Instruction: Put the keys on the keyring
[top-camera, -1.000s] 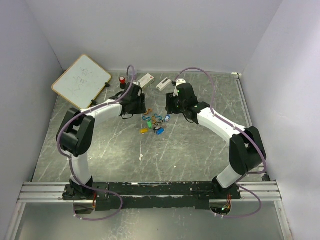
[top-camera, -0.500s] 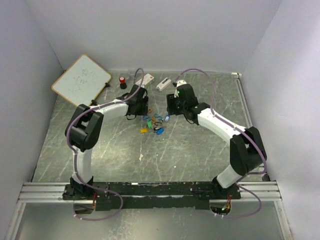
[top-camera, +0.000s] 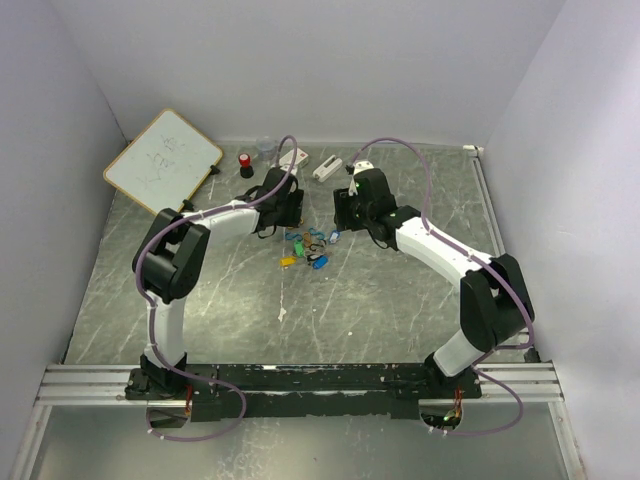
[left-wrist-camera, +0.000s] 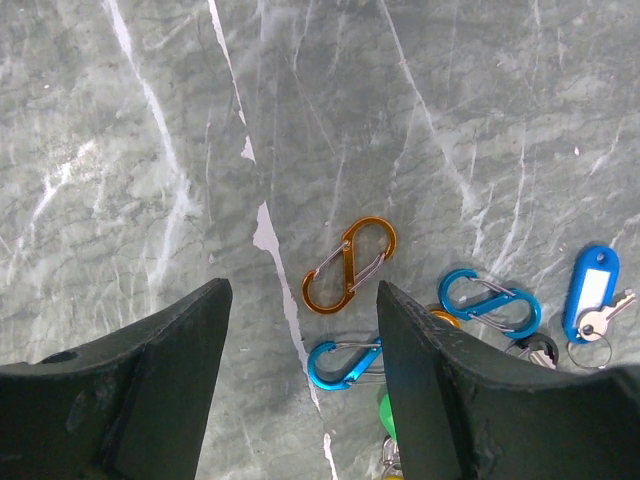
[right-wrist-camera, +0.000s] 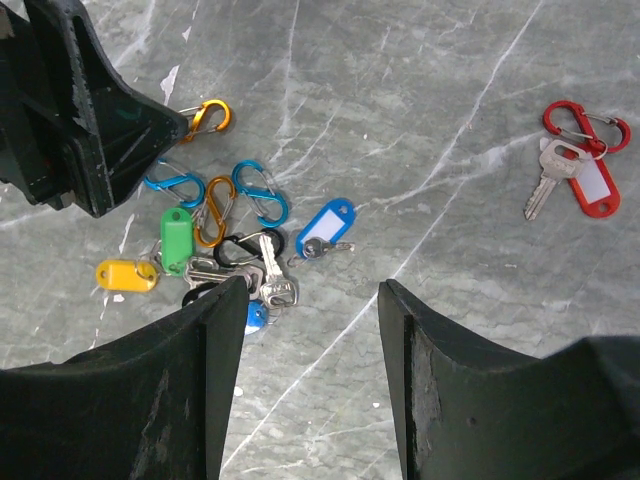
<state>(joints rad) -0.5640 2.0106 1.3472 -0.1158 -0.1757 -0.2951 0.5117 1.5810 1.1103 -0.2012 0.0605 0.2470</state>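
Note:
The keys (top-camera: 305, 248) lie in a small pile mid-table between both grippers. In the right wrist view I see a blue tag (right-wrist-camera: 325, 225), a green tag (right-wrist-camera: 176, 238), a yellow tag (right-wrist-camera: 125, 274), and a red-tagged key (right-wrist-camera: 580, 175) clipped to a red carabiner, lying apart at right. An orange carabiner keyring (left-wrist-camera: 350, 265) and a blue one (left-wrist-camera: 345, 362) lie on the table just ahead of my left gripper (left-wrist-camera: 305, 290), which is open and empty. My right gripper (right-wrist-camera: 312, 285) hovers open over bare table beside the pile. From above, the left gripper (top-camera: 288, 218) and right gripper (top-camera: 337, 228) flank the pile.
A whiteboard (top-camera: 162, 160) leans at the back left. A red-capped black cylinder (top-camera: 245, 162), a clear cup (top-camera: 265, 147) and two white blocks (top-camera: 293, 157) (top-camera: 326, 167) stand behind the grippers. Walls close in on three sides.
My left arm has swung its elbow inward and its gripper has shifted right, closer to the pile. The right arm has barely moved.

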